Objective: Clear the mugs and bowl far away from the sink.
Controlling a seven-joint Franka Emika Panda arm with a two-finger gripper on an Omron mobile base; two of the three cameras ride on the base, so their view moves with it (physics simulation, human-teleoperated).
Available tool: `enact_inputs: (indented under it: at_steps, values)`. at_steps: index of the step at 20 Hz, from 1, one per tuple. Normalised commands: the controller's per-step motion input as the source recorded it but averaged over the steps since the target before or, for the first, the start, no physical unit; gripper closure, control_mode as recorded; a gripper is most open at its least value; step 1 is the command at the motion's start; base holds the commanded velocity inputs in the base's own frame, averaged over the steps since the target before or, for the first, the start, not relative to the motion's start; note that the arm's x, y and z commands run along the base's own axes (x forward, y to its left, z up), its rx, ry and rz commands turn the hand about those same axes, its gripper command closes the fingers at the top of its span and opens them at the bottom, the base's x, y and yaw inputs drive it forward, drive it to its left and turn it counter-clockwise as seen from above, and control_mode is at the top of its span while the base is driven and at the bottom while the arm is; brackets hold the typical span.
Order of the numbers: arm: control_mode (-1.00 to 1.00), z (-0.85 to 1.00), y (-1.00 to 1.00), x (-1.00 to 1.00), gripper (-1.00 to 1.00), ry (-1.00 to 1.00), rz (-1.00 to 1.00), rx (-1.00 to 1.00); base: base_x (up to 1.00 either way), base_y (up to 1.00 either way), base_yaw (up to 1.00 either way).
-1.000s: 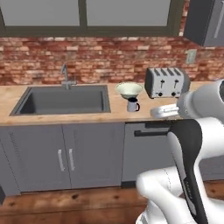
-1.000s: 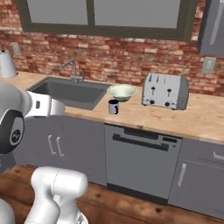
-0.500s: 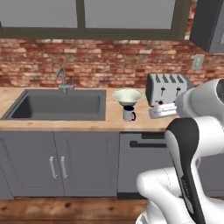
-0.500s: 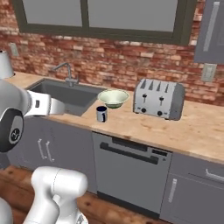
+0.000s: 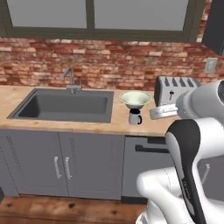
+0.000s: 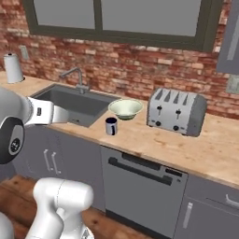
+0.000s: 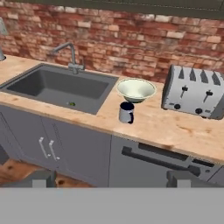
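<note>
One small mug [image 7: 126,112] with a dark navy inside stands on the wooden counter, just right of the sink [image 7: 57,85]. Behind it rests the wide pale cream-green bowl [image 7: 136,89]. From the base views, the mug [image 5: 135,117] [image 6: 111,126] sits in front of the bowl [image 5: 134,99] [image 6: 125,108], beside the dark basin of the sink [image 5: 65,107] [image 6: 74,105]. My gripper [image 7: 111,179] is open and holds nothing. It hangs well back from the counter, in front of the cabinets, pointing toward the mug.
A silver toaster [image 7: 194,92] [image 5: 175,89] [image 6: 176,111] stands right of the bowl. The faucet [image 7: 70,54] rises behind the sink against the brick wall. A white roll [image 6: 13,67] stands at the counter's far left. Bare counter [image 6: 186,144] stretches in front of the toaster.
The whole picture has shifted and the counter looms closer, so the camera has moved with the base. Mug, bowl and toaster keep their places on the counter. The gripper stays open.
</note>
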Motion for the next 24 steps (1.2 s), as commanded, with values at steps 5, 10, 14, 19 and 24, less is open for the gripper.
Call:
enact_inputs:
  at_steps: [5,10,14,19,24]
  values:
    - [1.0,0.0,0.0,0.0,-1.0,0.0,0.0,0.0,0.4,-0.71,0.21]
    - [1.0,0.0,0.0,0.0,-1.0,0.0,0.0,0.0,0.15,-0.48,0.19]
    - [1.0,0.0,0.0,0.0,-1.0,0.0,0.0,0.0,0.0,-0.13,0.18]
    - [1.0,0.0,0.0,0.0,-1.0,0.0,0.0,0.0,0.3,-0.36,0.18]
    - [1.0,0.0,0.0,0.0,-1.0,0.0,0.0,0.0,0.36,-0.44,0.09]
